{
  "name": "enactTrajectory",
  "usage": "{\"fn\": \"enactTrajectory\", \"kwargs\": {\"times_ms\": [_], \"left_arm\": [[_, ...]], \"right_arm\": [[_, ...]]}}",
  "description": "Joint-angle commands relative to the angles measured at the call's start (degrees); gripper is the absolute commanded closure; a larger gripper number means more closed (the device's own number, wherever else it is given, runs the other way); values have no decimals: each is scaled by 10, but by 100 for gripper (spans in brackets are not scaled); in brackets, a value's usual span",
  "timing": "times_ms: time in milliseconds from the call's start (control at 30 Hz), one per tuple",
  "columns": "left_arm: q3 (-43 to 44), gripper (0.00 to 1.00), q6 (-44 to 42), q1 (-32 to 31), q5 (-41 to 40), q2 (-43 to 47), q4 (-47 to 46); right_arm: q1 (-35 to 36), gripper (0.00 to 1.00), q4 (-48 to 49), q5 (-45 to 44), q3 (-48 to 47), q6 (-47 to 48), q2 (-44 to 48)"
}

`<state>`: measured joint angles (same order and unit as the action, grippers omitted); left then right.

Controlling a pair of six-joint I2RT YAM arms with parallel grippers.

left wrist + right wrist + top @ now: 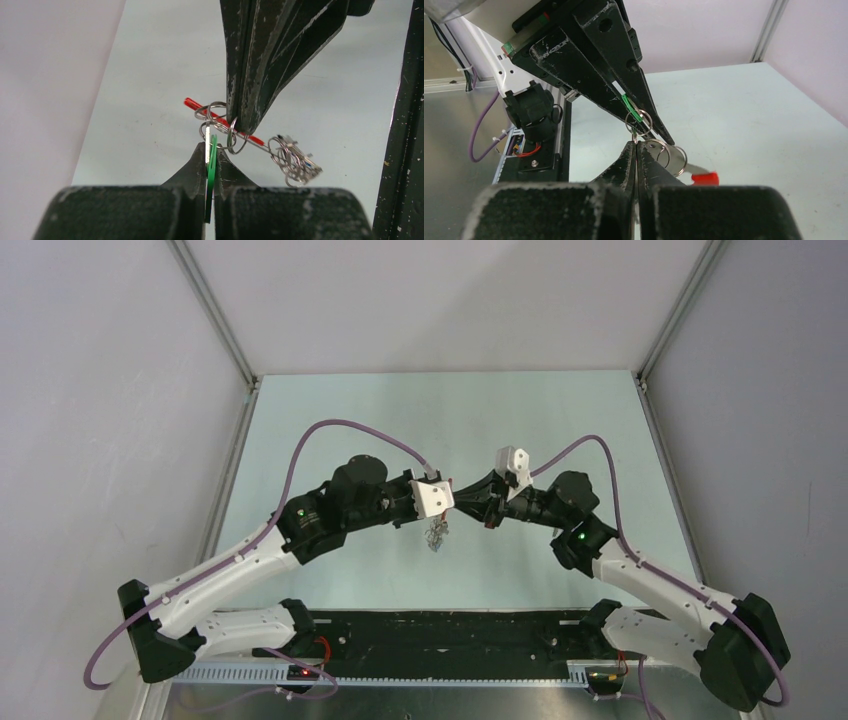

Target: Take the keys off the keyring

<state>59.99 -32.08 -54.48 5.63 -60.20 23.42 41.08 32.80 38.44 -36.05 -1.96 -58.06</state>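
My left gripper (212, 146) is shut on the green head of a key (213, 159), seen edge-on between its fingers. My right gripper (636, 144) is shut on the keyring, at a small silver ring by its red band (192, 104). In the right wrist view the green key (631, 107) sits between the left fingers, with a silver tag (663, 152) and the red end (704, 178) beside my right fingertips. A cluster of silver rings and keys (295, 161) hangs off the band. In the top view both grippers meet above the table's middle, and the bunch (437, 533) dangles below them.
The pale green table (330, 430) is enclosed by white walls at the back and both sides. A black rail (450, 630) with the arm bases runs along the near edge. The left arm's purple cable (340, 425) arcs above it.
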Motion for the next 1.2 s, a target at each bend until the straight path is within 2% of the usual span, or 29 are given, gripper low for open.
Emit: {"fn": "enactTrajectory", "kwargs": {"times_ms": [0,400,767,1167], "left_arm": [[3,100,-8,-2,1,13,-26],[2,100,-9,-2,10,11,-26],[4,100,-1,-2,13,1,-26],[1,100,-3,-2,49,0,-25]], "right_arm": [[-15,100,-7,15,-29,-23,32],[-38,100,54,32,-30,-90,44],[-38,100,68,89,-29,-94,47],[-38,100,123,39,-30,-130,29]]}}
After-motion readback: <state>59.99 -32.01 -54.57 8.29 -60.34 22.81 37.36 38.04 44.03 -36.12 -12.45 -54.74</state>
